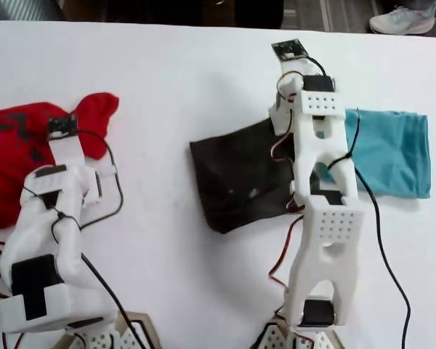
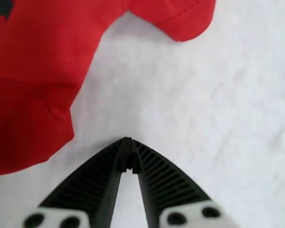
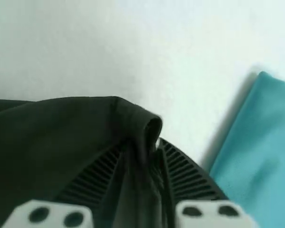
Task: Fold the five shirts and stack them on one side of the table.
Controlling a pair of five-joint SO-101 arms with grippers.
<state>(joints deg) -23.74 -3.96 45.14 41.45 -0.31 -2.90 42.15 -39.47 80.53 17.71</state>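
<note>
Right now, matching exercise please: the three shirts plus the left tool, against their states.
Things:
1. red shirt
2. black shirt
3. teal shirt
4. left tool

States:
A. shut on nothing, over the bare table
B. edge pinched in the right tool
C. neat flat rectangle beside the black shirt, ungripped
D. rumpled, next to the left tool, ungripped

Pairs: 1-D; 2-B; 3-C; 4-A
</note>
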